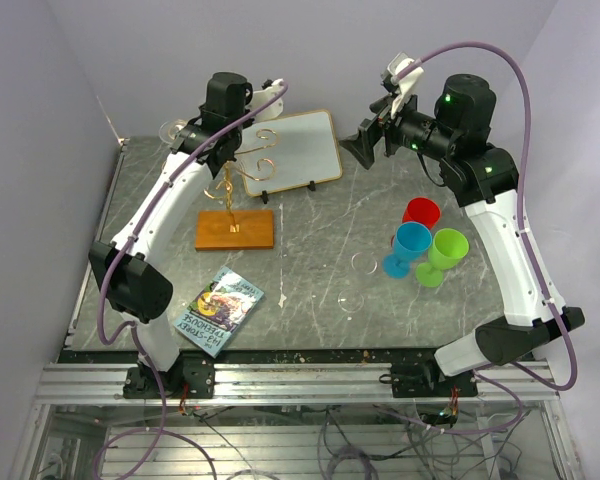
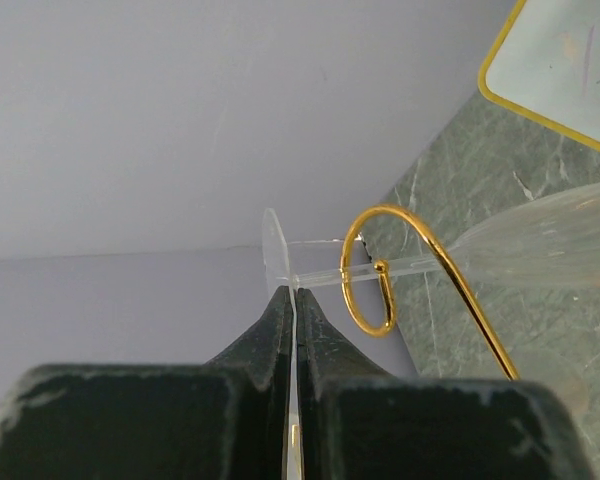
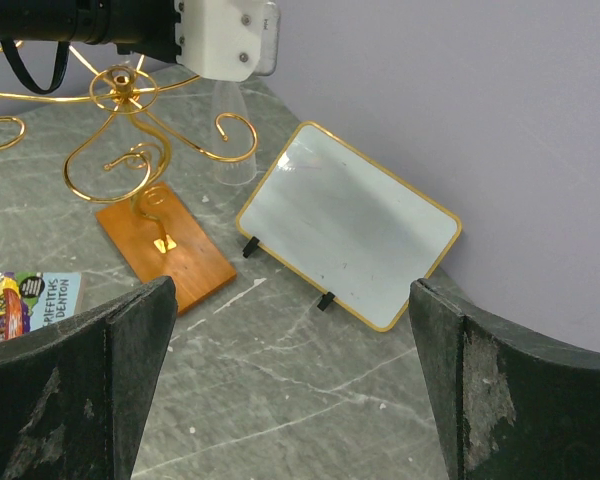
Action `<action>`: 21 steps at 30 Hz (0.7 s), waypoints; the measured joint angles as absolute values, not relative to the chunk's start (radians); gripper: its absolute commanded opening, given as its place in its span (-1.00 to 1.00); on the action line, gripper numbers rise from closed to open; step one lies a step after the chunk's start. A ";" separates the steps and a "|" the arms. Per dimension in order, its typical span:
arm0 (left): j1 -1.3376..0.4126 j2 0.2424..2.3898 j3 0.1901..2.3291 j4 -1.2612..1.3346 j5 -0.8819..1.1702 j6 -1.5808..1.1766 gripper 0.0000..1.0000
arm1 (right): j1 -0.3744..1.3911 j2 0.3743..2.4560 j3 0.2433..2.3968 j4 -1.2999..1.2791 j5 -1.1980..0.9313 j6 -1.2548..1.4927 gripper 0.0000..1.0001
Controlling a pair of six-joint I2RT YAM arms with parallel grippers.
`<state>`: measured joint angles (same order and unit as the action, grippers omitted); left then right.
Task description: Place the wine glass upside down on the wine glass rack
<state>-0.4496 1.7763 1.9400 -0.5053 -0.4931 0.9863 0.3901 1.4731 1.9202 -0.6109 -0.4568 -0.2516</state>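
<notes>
A gold-framed white board (image 1: 298, 148) stands tilted on small black feet at the back of the grey marbled counter (image 1: 320, 225). On the right, a red cup (image 1: 421, 212), a blue goblet (image 1: 408, 248) and a green goblet (image 1: 444, 256) cluster close together. A colourful book (image 1: 219, 310) lies flat near the front left.

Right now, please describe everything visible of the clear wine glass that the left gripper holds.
The clear wine glass is transparent, glass or plastic: a round flat foot, a thin straight stem, a tapered bowl. The left gripper is shut on the edge of the foot. The stem passes inside a curled arm of the thin gold wire rack. Seen from the right wrist, it hangs bowl down.
</notes>
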 measured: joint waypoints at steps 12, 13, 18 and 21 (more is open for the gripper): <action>-0.450 1.776 1.940 -0.555 -0.493 0.965 -0.70 | 0.390 1.472 1.916 -0.611 -0.457 -0.251 0.99; -0.450 1.776 1.940 -0.559 -0.493 0.962 -0.70 | 0.390 1.472 1.915 -0.610 -0.457 -0.252 1.00; -0.450 1.777 1.940 -0.575 -0.491 0.952 -0.67 | 0.387 1.472 1.906 -0.610 -0.457 -0.251 0.99; -0.450 1.777 1.940 -0.577 -0.491 0.950 -0.66 | 0.387 1.472 1.905 -0.610 -0.457 -0.251 1.00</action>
<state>-0.4496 1.7767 1.9400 -0.5766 -0.4911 0.9497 0.3870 1.4723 1.9049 -0.6098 -0.4572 -0.2512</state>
